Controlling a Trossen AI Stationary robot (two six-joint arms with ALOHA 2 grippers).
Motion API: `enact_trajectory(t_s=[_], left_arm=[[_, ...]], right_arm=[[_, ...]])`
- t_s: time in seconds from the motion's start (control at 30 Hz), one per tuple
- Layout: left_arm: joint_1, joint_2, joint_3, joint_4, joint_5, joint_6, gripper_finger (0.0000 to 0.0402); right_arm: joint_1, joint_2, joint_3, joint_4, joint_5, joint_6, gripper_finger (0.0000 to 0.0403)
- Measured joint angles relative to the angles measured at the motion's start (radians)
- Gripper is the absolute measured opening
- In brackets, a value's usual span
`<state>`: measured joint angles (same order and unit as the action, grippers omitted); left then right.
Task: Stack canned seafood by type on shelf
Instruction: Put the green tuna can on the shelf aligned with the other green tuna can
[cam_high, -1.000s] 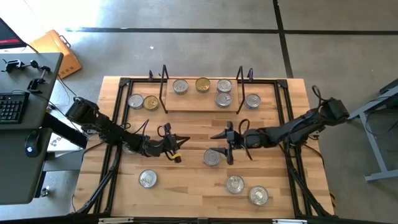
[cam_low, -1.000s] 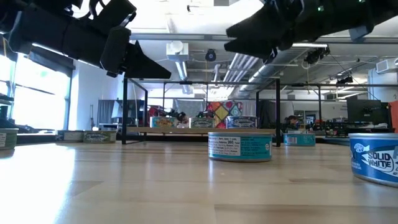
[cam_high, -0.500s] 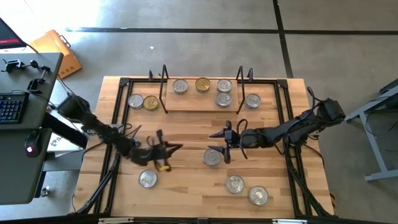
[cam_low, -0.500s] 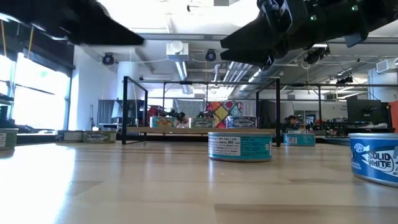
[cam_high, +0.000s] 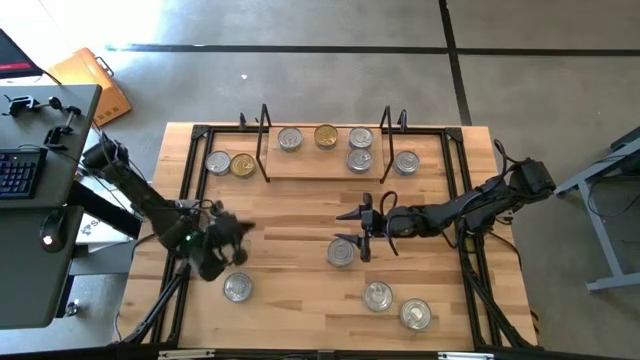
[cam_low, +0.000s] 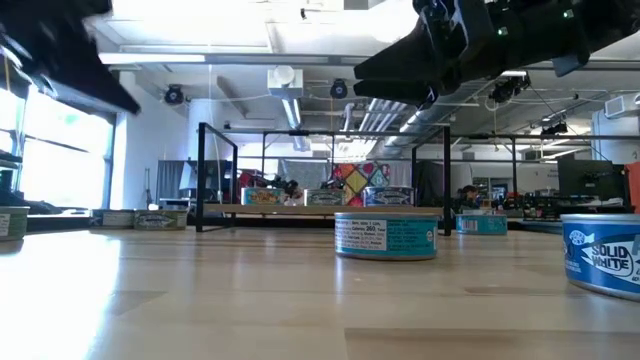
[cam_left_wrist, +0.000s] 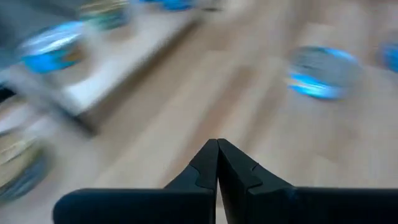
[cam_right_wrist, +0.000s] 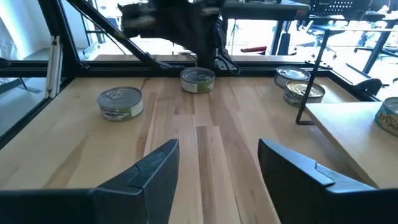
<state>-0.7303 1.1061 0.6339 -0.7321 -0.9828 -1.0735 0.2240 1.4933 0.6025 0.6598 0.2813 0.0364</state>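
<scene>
- The left gripper (cam_high: 240, 232) is hovering over the left half of the table (cam_high: 300, 300), its two fingers (cam_left_wrist: 217, 163) pressed together with nothing between them
- A silver-topped tin (cam_high: 237, 288) is sitting on the table just in front of the left gripper, nearer the front edge, apart from it
- The right gripper (cam_high: 362, 232) is hanging over the middle of the table with its fingers (cam_right_wrist: 155, 171) partly open, holding nothing
- Another silver-topped tin (cam_high: 341, 253) is lying on the table well below the right gripper's tips, apart from them
- Two more tins (cam_high: 377, 295) are resting near the table's front right, close to each other
- The shelf (cam_high: 325, 165) is standing at the table's far side, well apart from both grippers, carrying four tins: three silver-topped ones and a gold-topped tin (cam_high: 326, 135)
- A silver and a gold tin (cam_high: 242, 165) are sitting just left of the shelf, and one silver tin (cam_high: 406, 161) just right of it
</scene>
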Motion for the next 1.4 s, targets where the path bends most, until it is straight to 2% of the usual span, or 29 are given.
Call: enact_trajectory(t_s=[0.07, 0.13, 0.23, 0.37, 0.57, 0.7, 0.9, 1.17, 1.4], left_arm=[[0.067, 0.005, -0.037, -0.044, -0.009, -0.098, 0.0], [0.147, 0.007, -0.083, -0.038, -0.005, -0.127, 0.0001], [0.267, 0.01, -0.149, 0.08, -0.004, 0.06, 0.0013], [0.442, 0.01, -0.176, 0.196, 0.047, 0.267, 0.0056], [0.692, 0.01, -0.176, 0.203, 0.208, 0.445, 0.0135], [0.797, 0.01, -0.176, 0.211, 0.251, 0.608, 0.0166], [0.884, 0.011, -0.176, 0.218, 0.257, 0.783, 0.0172], [1.045, 0.016, -0.176, 0.254, 0.341, 0.867, 0.0172], [1.209, 0.016, -0.176, 0.293, 0.532, 1.007, 0.0172]], right_arm=[[-0.01, 0.0, 0.0, 0.0, 0.0, 0.0, 0.021], [-0.019, 0.0, 0.0, 0.0, 0.001, 0.002, 0.021], [-0.028, 0.0, 0.0, -0.001, 0.002, 0.013, 0.021], [-0.028, 0.0, 0.0, -0.008, 0.002, 0.015, 0.021], [-0.028, 0.0, 0.0, -0.014, 0.002, 0.016, 0.021], [-0.028, 0.0, 0.0, -0.028, -0.001, 0.038, 0.021], [-0.027, 0.0, 0.0, -0.051, -0.001, 0.042, 0.021], [-0.027, 0.0, 0.0, -0.052, -0.001, 0.042, 0.021], [-0.027, 0.0, 0.0, -0.056, -0.001, 0.042, 0.021]])
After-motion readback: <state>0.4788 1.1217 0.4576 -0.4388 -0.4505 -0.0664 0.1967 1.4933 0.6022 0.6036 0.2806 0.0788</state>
